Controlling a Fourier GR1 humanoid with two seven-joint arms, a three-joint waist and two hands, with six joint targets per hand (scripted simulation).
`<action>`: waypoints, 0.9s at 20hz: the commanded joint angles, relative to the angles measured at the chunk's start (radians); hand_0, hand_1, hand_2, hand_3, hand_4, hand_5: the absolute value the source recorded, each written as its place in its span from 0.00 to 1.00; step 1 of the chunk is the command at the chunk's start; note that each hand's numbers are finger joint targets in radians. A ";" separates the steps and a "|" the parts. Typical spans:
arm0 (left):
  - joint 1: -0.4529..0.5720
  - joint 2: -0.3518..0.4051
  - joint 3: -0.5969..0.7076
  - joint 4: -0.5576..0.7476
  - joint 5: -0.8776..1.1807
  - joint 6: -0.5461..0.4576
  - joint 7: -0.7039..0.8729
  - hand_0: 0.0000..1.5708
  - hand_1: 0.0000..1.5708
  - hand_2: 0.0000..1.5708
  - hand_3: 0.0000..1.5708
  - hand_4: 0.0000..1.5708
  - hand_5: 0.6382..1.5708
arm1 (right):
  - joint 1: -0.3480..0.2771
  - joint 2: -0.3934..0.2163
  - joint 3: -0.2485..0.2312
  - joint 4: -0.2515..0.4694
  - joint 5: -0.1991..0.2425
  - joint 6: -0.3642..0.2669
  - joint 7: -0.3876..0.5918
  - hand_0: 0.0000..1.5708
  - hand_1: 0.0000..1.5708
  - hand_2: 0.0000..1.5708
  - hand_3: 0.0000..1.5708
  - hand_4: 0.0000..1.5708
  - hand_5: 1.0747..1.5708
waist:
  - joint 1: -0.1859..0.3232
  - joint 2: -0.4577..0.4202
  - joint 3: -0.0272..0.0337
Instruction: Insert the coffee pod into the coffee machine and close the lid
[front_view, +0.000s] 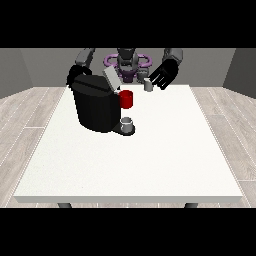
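Raised at the view's right, one hand (163, 75) hangs over the far side of the table (150, 160) with its fingers spread, grasping nothing. From the front I see the small grey coffee pod (148, 86) standing on the table just beside this hand. About the hand at the view's left (75, 73) I cannot tell, because the black coffee machine (95, 102) covers most of it. Its lid (111, 78) is tilted up. A red cup (127, 99) is at the machine's front, above a grey cup (127, 123) on its base.
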 joint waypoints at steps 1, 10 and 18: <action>-0.055 0.030 0.047 0.021 0.007 0.026 0.010 0.79 0.79 0.82 0.79 0.33 1.00 | -0.024 0.006 0.034 -0.057 0.018 -0.007 0.050 0.00 0.00 0.00 0.00 0.32 1.00 | -0.062 0.049 -0.0004; -0.152 0.022 0.059 0.023 0.007 -0.020 0.078 0.82 0.82 0.85 0.81 0.33 1.00 | -0.045 -0.011 0.032 -0.073 0.043 -0.021 0.067 0.00 0.00 0.00 0.00 0.34 1.00 | -0.090 0.058 -0.0001; -0.159 0.020 0.049 0.004 -0.023 0.021 0.033 0.83 0.83 0.85 0.79 0.31 1.00 | -0.069 -0.026 -0.027 -0.052 0.013 -0.020 -0.017 0.00 0.00 0.00 0.00 0.33 1.00 | -0.079 0.132 0.0001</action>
